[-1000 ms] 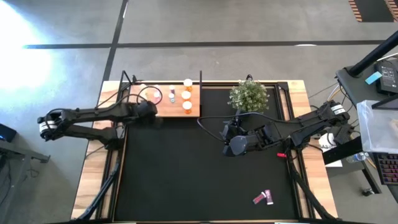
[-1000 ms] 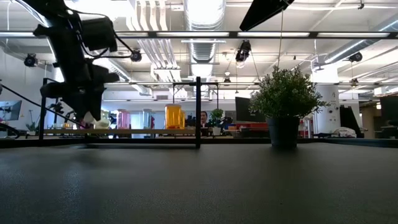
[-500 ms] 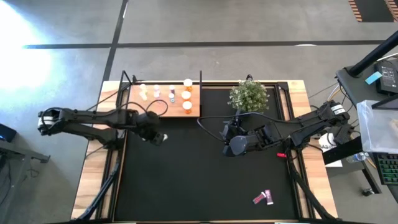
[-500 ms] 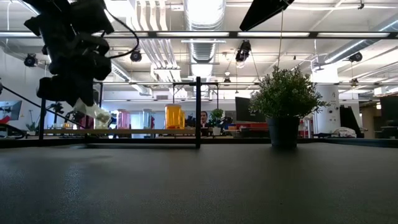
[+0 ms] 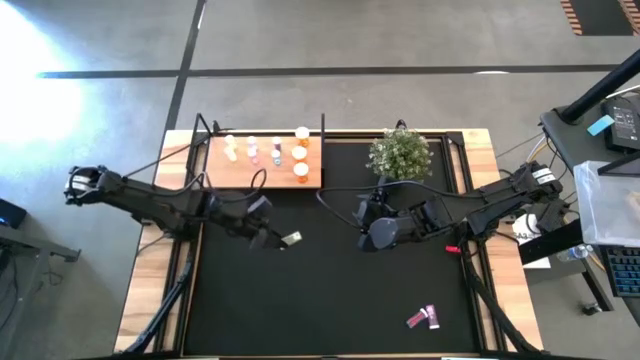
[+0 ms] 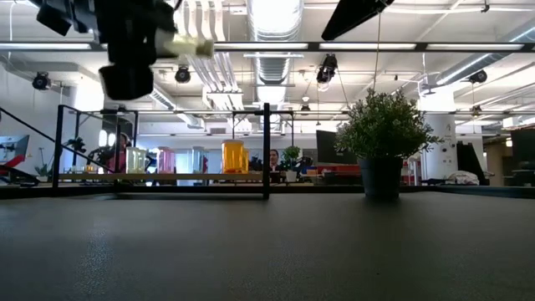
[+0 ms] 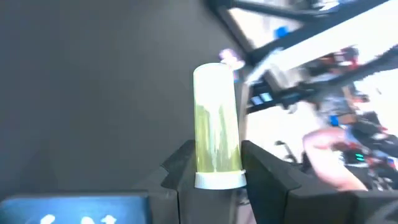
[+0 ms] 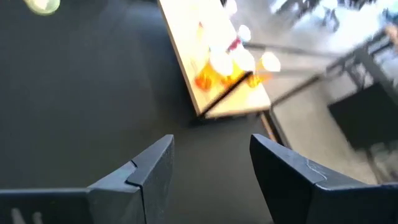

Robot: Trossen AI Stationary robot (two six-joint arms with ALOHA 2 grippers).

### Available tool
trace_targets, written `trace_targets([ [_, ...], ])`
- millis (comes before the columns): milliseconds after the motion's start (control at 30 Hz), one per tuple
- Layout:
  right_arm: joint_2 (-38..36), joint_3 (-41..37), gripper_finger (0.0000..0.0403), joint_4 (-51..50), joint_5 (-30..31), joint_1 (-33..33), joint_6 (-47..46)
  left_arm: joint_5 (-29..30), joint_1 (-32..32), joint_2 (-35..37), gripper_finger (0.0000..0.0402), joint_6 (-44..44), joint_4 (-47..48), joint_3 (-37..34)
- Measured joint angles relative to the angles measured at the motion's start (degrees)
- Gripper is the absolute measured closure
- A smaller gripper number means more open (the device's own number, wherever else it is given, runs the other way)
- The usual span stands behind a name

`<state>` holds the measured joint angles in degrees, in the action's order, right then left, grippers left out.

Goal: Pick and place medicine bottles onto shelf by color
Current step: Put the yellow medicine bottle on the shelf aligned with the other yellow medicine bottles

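Note:
The shelf lies at the mat's far left with several medicine bottles standing on it: orange ones, pink ones and a pale one. My left gripper hangs over the mat, nearer than the shelf, shut on a yellowish bottle. That bottle also shows in the low view, high above the mat. My right gripper waits open and empty near the mat's middle. Two more bottles lie near the mat's front right. My left gripper pinches the yellowish bottle between its two fingers, at the sides near its white-rimmed end. The bottle lies along the fingers and sticks out ahead of them. It is lifted clear of the mat and about level.
A small green plant in a dark pot stands at the far edge, right of the shelf. Thin black posts rise from the shelf's edges. The black mat lies bare between the arms and the front bottles.
My left gripper has left the shelf's near edge and swung toward the table's near edge and right, rising as it went. It has tipped up from pointing down to almost level, staying shut. The yellowish bottle went with it and now lies level instead of hanging down.

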<state>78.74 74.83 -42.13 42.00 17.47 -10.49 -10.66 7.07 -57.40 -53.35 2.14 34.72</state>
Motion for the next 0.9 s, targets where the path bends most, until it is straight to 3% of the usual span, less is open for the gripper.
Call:
trace_targets([
  [233,0.00,0.00,0.0200,8.43,-0.02,0.00,9.57,0.55,2.95,-4.11,0.0305,3.29,-12.50,0.28],
  [400,0.13,0.00,0.0199,13.54,-1.89,0.00,3.23,0.64,3.13,-7.57,0.0305,5.97,-13.85,1.25],
  [567,1.23,0.00,0.0200,14.46,-16.04,0.02,-2.10,0.64,3.13,-10.94,0.0305,6.22,-13.90,2.40],
  [700,4.98,0.00,0.0199,14.19,-25.56,1.53,1.98,0.64,3.13,-13.77,0.0305,6.23,-14.24,3.87],
  [900,11.49,2.18,0.0200,14.00,-20.25,4.18,10.18,0.17,3.60,-17.31,0.0305,6.12,-15.53,4.66],
])
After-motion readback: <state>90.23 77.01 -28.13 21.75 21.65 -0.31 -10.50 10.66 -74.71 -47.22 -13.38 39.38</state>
